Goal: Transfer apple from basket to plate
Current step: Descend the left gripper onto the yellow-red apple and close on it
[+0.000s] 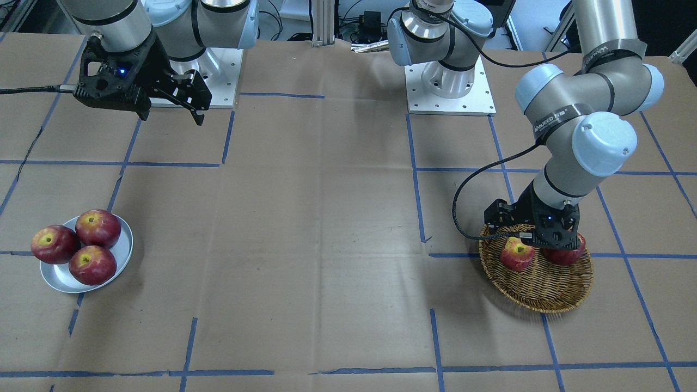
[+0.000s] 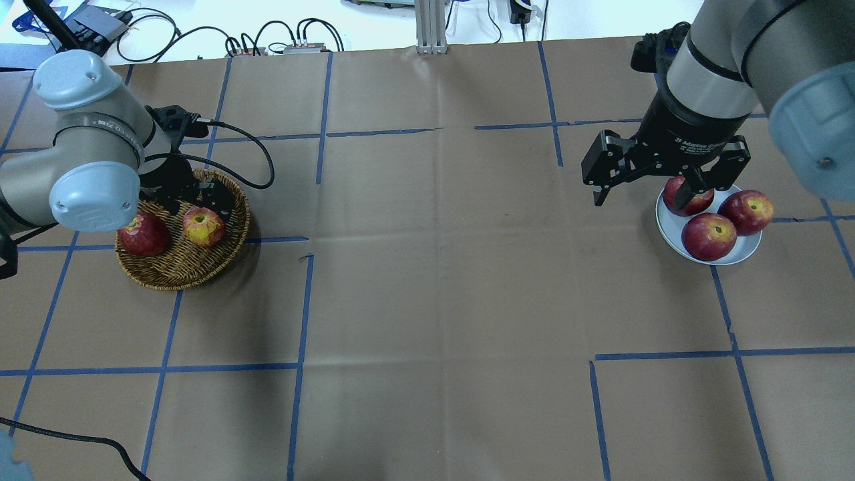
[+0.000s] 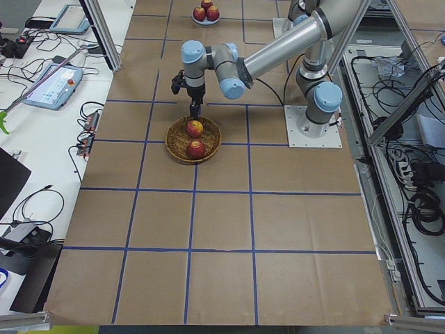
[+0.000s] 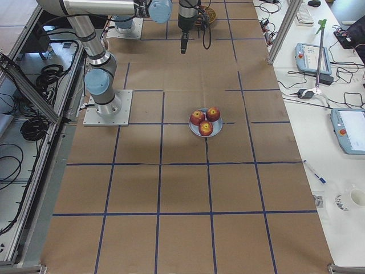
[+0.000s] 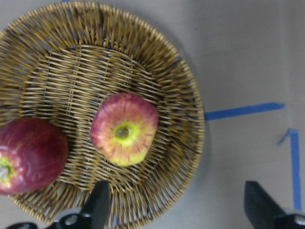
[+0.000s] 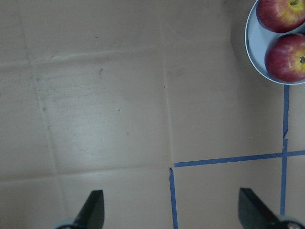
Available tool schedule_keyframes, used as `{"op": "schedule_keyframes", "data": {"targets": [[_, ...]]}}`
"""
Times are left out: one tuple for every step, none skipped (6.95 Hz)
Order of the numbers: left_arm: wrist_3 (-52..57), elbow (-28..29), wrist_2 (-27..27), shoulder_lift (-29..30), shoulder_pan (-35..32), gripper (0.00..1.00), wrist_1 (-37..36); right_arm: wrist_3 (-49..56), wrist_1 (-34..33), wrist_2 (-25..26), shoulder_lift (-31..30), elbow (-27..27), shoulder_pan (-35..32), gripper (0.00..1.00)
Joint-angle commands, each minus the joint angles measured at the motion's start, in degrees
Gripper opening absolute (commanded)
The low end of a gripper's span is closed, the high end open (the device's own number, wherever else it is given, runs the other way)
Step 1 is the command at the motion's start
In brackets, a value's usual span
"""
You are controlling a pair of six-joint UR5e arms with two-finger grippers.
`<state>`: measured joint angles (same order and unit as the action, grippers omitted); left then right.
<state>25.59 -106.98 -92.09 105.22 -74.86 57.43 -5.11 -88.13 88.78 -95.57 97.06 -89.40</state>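
Nearest, at the robot's left end of the table, sits the basket [image 5: 157, 67], a round, shallow dish of tan wicker whose strands run tight across the floor and fan out at the rim. The apple [image 5: 125, 130] lies on that woven floor toward one side, stem hollow up, its skin a matt pinkish red with fine pale streaks and a yellow patch round the hollow. Close beside it, also in the basket, lies a darker apple [image 5: 31, 155], deep red and glossy. The left arm is bent over at the elbow with its wrist turned straight down, and the left gripper [image 5: 177, 206] hangs over the basket, its two black fingers spread wide and bare, the apple not between them. Under everything runs creased brown paper [image 2: 434, 267], crossed by blue tape lines [image 2: 296, 307]. Well apart, at the far end, stands the plate [image 2: 735, 257], round, smooth and silvery grey with a low raised rim; three red apples [image 2: 709, 236] sit on it touching one another. The right arm also points its wrist down, and the right gripper [image 6: 171, 212] hangs raised above bare paper just beside the plate, its fingers parted and holding nothing.
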Motion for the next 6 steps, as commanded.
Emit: {"op": "schedule_keyframes", "data": {"targets": [[2.71, 0.80, 0.07, 4.37, 0.33, 0.99, -2.84, 0.01, 0.15, 0.17, -0.05, 0.06, 0.10, 1.00], [2.97, 0.89, 0.15, 4.73, 1.28, 0.99, -2.85, 0.01, 0.15, 0.17, -0.05, 0.06, 0.10, 1.00], [3.76, 1.07, -0.28, 4.91, 2.43, 0.99, -2.85, 0.10, 0.24, 0.17, -0.05, 0.06, 0.02, 1.00], [6.90, 0.98, 0.15, 5.17, 3.39, 0.99, -2.76, 0.10, 0.16, 0.08, -0.05, 0.06, -0.07, 1.00], [6.58, 0.20, 0.24, 5.35, 3.58, 0.99, -2.76, 0.10, 0.07, 0.08, -0.05, -0.11, -0.16, 1.00], [6.40, -0.25, 0.42, 6.13, 3.58, 0.99, -2.67, 0.10, 0.07, 0.08, -0.05, 0.06, -0.16, 1.00]]}}
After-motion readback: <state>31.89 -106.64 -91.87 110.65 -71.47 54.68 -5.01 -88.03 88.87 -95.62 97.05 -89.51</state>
